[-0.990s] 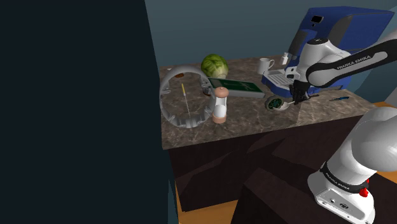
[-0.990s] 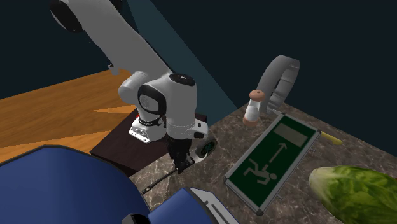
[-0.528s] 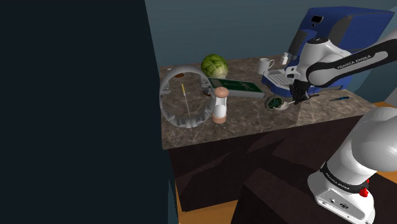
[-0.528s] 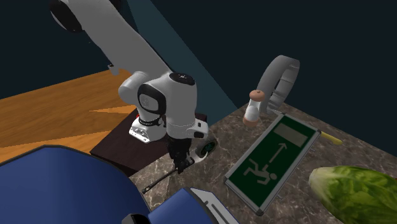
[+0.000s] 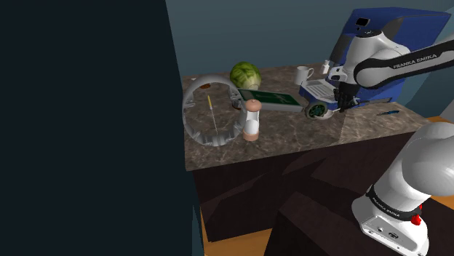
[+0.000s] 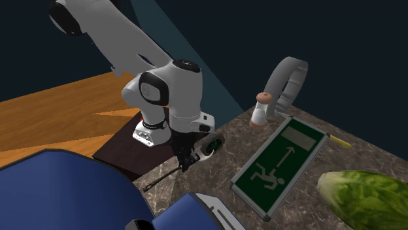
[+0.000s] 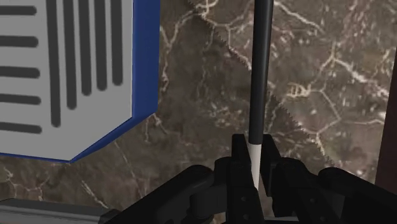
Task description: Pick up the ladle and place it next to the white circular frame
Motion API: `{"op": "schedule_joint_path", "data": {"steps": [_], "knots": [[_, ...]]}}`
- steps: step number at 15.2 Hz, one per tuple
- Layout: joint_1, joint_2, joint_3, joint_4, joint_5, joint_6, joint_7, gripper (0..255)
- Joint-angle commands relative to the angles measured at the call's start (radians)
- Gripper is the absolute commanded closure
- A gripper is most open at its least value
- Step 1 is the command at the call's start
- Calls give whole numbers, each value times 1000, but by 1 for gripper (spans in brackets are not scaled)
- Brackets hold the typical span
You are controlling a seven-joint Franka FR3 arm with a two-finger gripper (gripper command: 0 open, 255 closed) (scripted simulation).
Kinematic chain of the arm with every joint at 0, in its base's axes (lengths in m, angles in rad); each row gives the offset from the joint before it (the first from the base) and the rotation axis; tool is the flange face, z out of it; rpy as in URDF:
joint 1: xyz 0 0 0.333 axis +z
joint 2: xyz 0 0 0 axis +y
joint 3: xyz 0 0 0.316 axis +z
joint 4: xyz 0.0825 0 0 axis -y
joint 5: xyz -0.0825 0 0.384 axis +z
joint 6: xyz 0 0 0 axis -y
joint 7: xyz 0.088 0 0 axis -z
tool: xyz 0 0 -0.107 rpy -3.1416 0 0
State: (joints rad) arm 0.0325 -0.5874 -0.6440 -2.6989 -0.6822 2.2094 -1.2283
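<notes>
ladle [image 5: 318, 110] now raised off the counter [image 5: 276, 131], its handle clamped between the jaws

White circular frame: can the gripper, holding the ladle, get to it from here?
Probably yes: the ladle hangs clear, the green sign between lies flat; only the hourglass stands beside the frame.

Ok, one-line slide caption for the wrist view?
The jaws clamp the ladle handle over the marble counter, beside the blue machine's slotted tray.
</notes>
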Motion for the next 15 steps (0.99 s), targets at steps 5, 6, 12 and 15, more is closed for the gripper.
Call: {"op": "schedule_joint_path", "data": {"steps": [5, 6, 12, 15], "knots": [[1, -52, 34, 47, 31, -96, -25, 255], [2, -59, 40, 55, 37, -112, -29, 255], [6, -95, 73, 111, 67, -202, -50, 255], [9, -108, 89, 141, 82, -245, -60, 255]]}}
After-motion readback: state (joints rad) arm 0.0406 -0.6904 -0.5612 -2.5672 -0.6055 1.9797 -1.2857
